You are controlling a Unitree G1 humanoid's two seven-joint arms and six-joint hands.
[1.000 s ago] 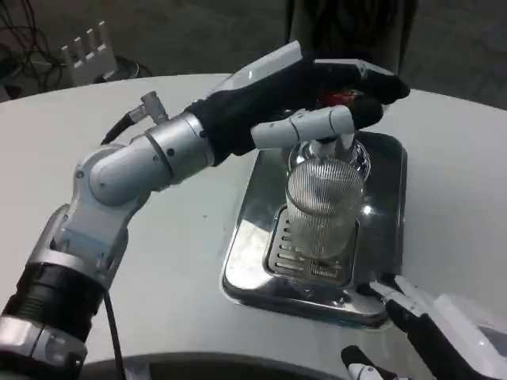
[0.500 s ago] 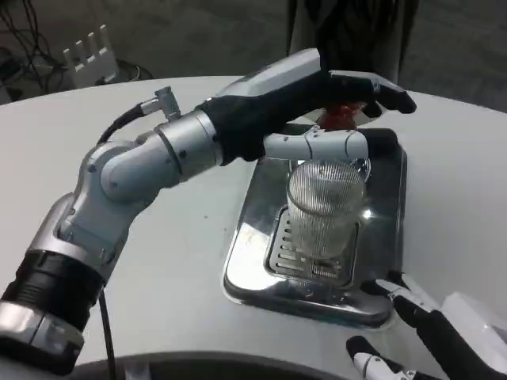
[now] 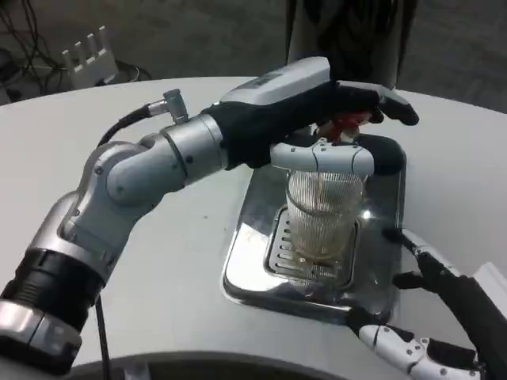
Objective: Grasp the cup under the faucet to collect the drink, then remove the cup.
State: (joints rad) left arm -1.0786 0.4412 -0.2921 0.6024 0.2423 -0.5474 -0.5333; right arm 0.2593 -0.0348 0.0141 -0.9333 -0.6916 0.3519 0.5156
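A clear ribbed cup (image 3: 321,210) stands upright on the grate of a shiny metal drip tray (image 3: 252,237), under the faucet. A thin amber stream runs down inside it, and a little drink lies at its bottom. My left hand (image 3: 317,99) reaches over the cup from the left. Its fingers lie over the red tap handle (image 3: 346,122) and its thumb stretches just above the cup's rim. My right hand (image 3: 444,317) hovers at the tray's front right corner, fingers spread, a short way right of the cup and not touching it.
The dark body of the dispenser (image 3: 348,36) rises behind the tray. A white pronged object (image 3: 87,51) and cables lie at the far left, off the table. Bare white tabletop lies left of the tray.
My left hand has settled lower over the red tap handle, and drink now flows into the cup. My right hand has risen and moved closer to the cup.
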